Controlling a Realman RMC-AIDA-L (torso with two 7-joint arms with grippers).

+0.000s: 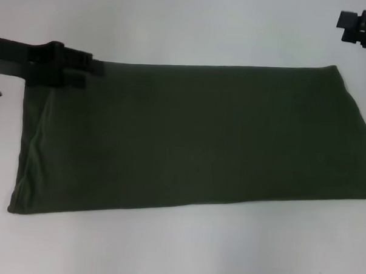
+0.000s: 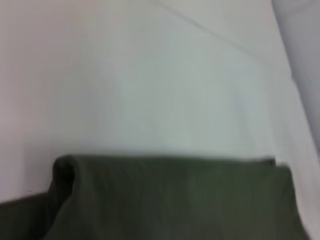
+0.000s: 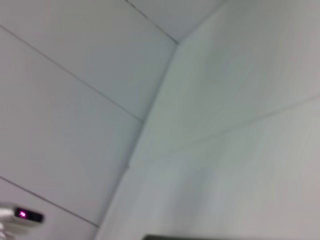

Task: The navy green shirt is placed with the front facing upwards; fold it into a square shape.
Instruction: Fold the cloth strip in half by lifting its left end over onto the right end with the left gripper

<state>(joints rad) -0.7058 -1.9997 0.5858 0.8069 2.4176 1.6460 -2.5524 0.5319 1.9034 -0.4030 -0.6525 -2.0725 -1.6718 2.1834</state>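
Left end effector (image 1: 82, 69) sits at the far left corner of the navy green shirt (image 1: 195, 143), its dark fingers lying over the cloth's top edge; whether they pinch the fabric or merely rest on it cannot be told from any view. Its black arm runs off the left side of the head view.

The shirt lies flat on the white counter (image 1: 175, 27) as a long folded band, plain olive side up, with no lettering in sight. It stretches across nearly the full width of the head view — the left end is slightly rumpled, with a soft vertical crease near the end effector, and the right end slants outward toward the near edge. In the left wrist view the shirt (image 2: 175, 200) fills the lower part of the picture, and a small rolled lip of cloth stands up at one corner of its edge, with bare counter (image 2: 150, 75) beyond.

Right end effector (image 1: 361, 26) hangs apart from the shirt, above its far right corner and near the edge of the head view — finger state cannot be told. The right wrist view shows only pale panelled surfaces and a small device with a pink light (image 3: 22, 215).
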